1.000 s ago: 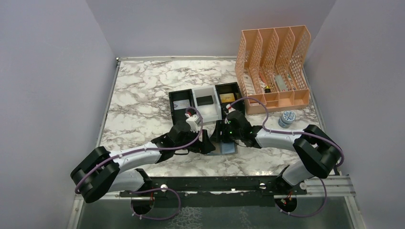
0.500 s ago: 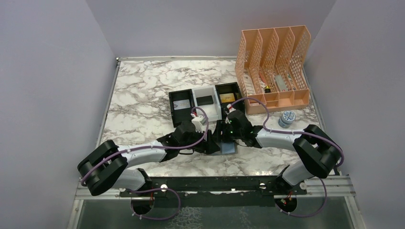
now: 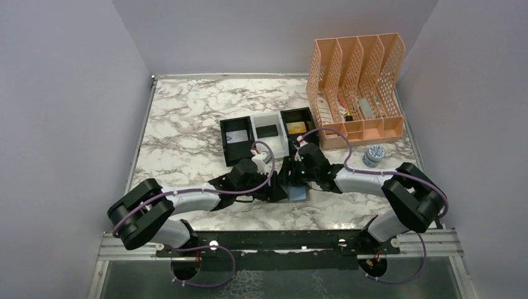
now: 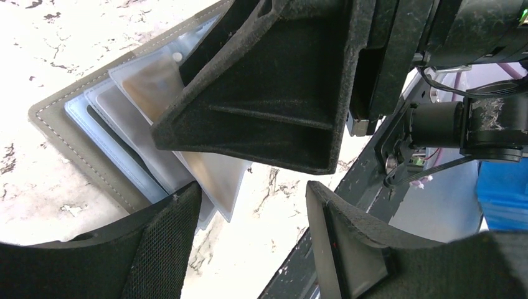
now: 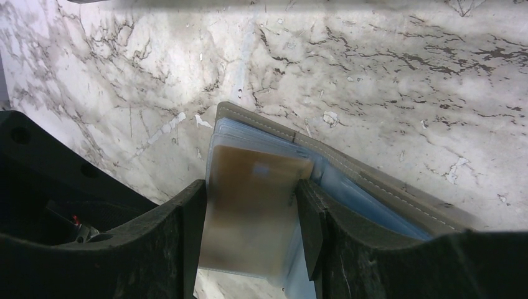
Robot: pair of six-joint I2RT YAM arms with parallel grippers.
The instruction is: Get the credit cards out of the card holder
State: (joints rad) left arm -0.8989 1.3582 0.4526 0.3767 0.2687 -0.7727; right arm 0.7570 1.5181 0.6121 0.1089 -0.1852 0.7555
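The card holder (image 3: 299, 194) lies open on the marble in front of the tray, grey-taupe outside (image 5: 373, 180), blue-grey inside. Its clear sleeves (image 4: 205, 180) fan out over its edge. A gold-brown credit card (image 5: 255, 218), inside one raised sleeve, spans the gap between my right gripper's (image 5: 250, 187) fingers and touches both. My left gripper (image 4: 252, 193) is open beside the holder. Only marble shows between its fingers, and the sleeves' corner lies at its left finger (image 4: 155, 249). The right gripper's finger (image 4: 261, 106) covers much of the holder in the left wrist view.
A black-and-white three-compartment tray (image 3: 223, 140) stands just behind the grippers. At the back right is a peach mesh file rack (image 3: 355, 62), with a small round tin (image 3: 374, 154) in front of it. The two arms meet closely over the holder.
My left arm has reached further right toward the holder and its jaws have narrowed a little. The right gripper and the sleeve in it have stayed put.
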